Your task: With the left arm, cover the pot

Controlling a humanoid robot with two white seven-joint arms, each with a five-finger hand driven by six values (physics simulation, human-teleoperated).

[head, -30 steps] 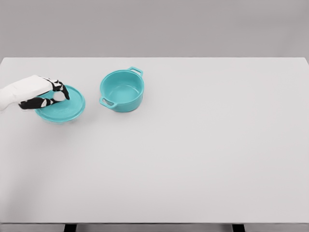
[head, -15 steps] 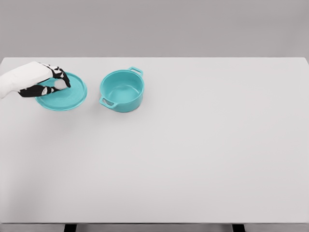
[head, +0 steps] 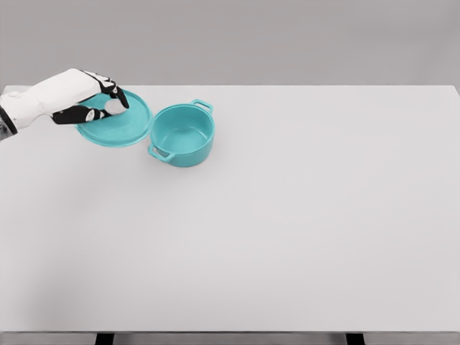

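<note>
A teal pot (head: 182, 134) with two side handles stands open on the white table (head: 287, 215), left of the middle toward the back. My left hand (head: 100, 104) is shut on the knob of the matching teal lid (head: 118, 122). The lid hangs tilted in the air just left of the pot, its right edge near the pot's rim. The knob shows between my fingers. The right arm does not show.
Nothing else stands on the white table. Its back edge runs just behind the pot and the lid.
My left hand has lifted the lid off the table and carried it up and to the right, toward the pot. The pot has not moved.
</note>
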